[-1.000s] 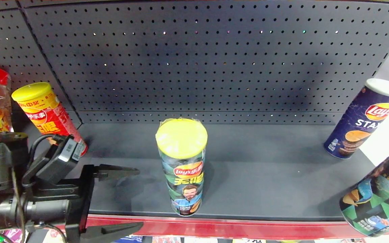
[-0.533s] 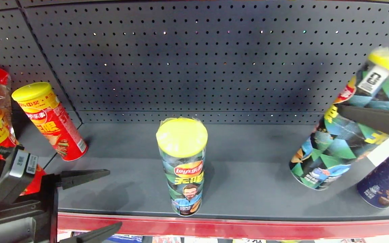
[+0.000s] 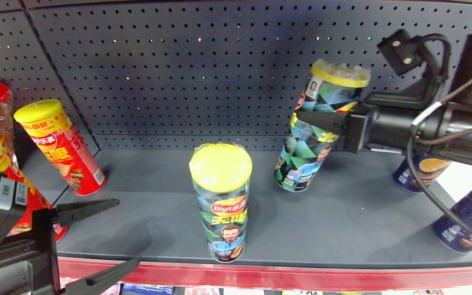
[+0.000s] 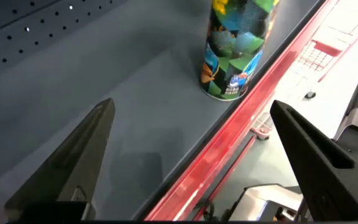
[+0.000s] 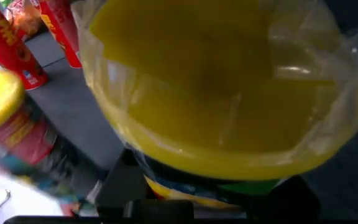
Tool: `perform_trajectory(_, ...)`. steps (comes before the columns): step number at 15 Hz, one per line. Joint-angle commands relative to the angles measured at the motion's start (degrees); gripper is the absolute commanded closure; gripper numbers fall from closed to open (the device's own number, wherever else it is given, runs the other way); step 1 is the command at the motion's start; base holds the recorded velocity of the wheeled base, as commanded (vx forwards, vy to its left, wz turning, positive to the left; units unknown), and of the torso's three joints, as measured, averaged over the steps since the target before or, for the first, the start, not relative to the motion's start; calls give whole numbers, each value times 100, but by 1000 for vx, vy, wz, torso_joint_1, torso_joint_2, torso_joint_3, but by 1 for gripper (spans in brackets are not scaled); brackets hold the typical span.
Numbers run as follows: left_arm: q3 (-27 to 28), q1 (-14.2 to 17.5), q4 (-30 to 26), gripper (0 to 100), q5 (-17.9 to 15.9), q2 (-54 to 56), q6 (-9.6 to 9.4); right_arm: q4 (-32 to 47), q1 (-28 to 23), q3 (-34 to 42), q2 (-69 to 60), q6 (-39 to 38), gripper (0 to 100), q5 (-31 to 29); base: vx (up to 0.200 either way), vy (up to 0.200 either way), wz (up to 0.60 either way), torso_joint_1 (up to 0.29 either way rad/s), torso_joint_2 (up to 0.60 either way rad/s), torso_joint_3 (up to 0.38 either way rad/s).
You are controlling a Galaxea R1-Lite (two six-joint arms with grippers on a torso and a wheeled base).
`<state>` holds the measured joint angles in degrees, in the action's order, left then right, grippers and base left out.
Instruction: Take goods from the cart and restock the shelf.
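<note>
Two black fingers of the right gripper [image 3: 317, 116] are clamped on a tall green-patterned cardboard chip can with a yellow plastic lid [image 3: 306, 157], and it's tilted over the back of the dark grey metal shelf [image 3: 342, 221], base low by the board! Over at the shelf's front left edge the left gripper [image 3: 127, 231] hangs wide open. A matching green can [image 3: 224, 205] stands upright front and centre, with red cans [image 3: 62, 147] on its left and blue cans [image 3: 465, 223] on its right.

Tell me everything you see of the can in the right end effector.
The can is a tall tube printed in green, blue and black shapes, its yellow lid under clear wrap. It tilts, top toward the robot's right, gripped above mid-body by the right end effector, base low over the shelf; contact unclear.
</note>
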<state>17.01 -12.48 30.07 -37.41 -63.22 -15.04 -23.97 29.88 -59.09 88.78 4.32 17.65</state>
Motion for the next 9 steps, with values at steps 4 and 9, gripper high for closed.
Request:
perform_trajectory(4,57,0,-2,0,6,-24,10,-82,317,-912,1326,263,100,81,0,0,0,0,0,0)
perform_trajectory(9,189,0,-2,0,32,-129,10,-99,422,-1035,1572,307,100,98,0,0,0,0,0,0)
